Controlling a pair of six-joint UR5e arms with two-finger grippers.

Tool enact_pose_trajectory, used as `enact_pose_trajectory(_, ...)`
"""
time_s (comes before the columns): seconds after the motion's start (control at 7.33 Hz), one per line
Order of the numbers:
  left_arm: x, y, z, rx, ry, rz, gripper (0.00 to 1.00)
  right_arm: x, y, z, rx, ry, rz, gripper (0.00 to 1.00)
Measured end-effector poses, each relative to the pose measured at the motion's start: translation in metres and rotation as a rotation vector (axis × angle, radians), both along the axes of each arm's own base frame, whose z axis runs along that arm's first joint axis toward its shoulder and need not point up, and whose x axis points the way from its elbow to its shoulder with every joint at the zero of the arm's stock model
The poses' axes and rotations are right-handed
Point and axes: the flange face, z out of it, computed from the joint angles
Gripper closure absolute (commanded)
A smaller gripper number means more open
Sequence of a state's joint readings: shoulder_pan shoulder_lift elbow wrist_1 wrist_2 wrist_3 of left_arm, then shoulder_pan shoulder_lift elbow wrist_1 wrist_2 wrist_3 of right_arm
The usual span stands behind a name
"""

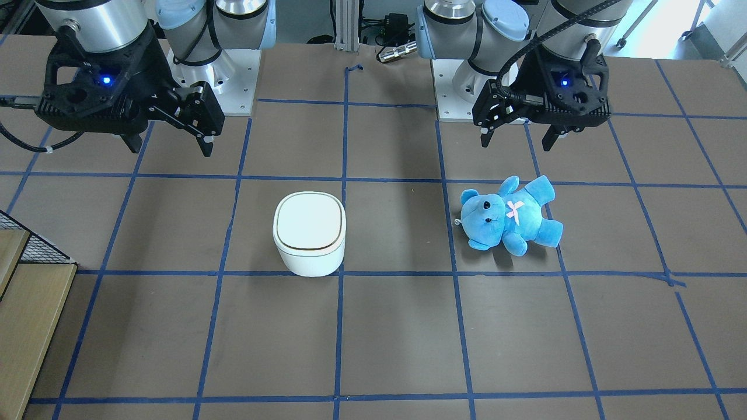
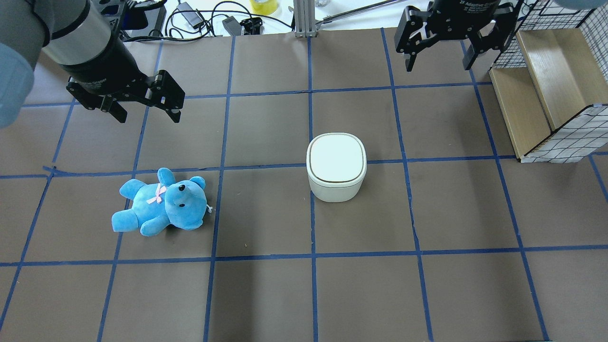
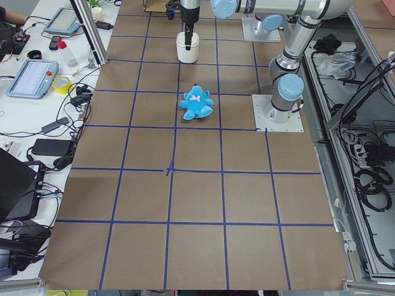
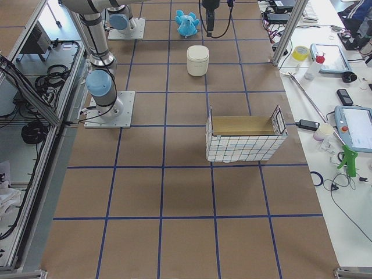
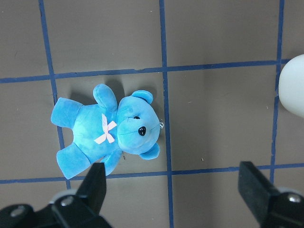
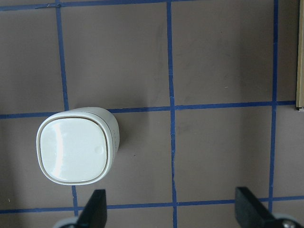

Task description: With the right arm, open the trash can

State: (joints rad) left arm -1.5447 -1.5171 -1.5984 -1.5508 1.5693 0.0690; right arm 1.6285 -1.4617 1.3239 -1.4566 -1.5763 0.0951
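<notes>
My right fingers [image 2: 409, 59] hang spread wide in the overhead view's upper right, beside the wire crate [image 2: 522, 114], well apart from the trash can [image 2: 336, 166], which stands lid-shut mid-frame with bench [image 2: 465, 204] showing round every edge. My left fingers [image 2: 118, 111], upper left, gape wide too; the bear [image 2: 159, 203] lies lower left.

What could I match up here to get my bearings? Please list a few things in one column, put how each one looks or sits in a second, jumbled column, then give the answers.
Column one:
1. trash can
2. teddy bear
3. right end effector
4. crate

Column two:
A. blue, lying on its back
B. raised in the air, jaws apart, holding nothing
C. white, standing upright, lid shut
D. wire-mesh walls

Right pairs: 1-C, 2-A, 3-B, 4-D.
</notes>
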Motion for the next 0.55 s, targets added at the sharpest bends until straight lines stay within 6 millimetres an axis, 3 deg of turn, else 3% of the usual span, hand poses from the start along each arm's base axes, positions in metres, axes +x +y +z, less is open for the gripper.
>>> enact_pose_trajectory(0.14, 0.0, 0.0, 0.0, 0.0, 0.0, 0.0, 0.0, 0.001, 0.0, -0.001, 0.007, -0.006, -0.003, 1.0)
enact_pose_trajectory(0.55, 0.0, 0.0, 0.0, 0.0, 0.0, 0.0, 0.0, 0.02, -0.002, -0.017, 0.066, -0.069, -0.066, 1.0)
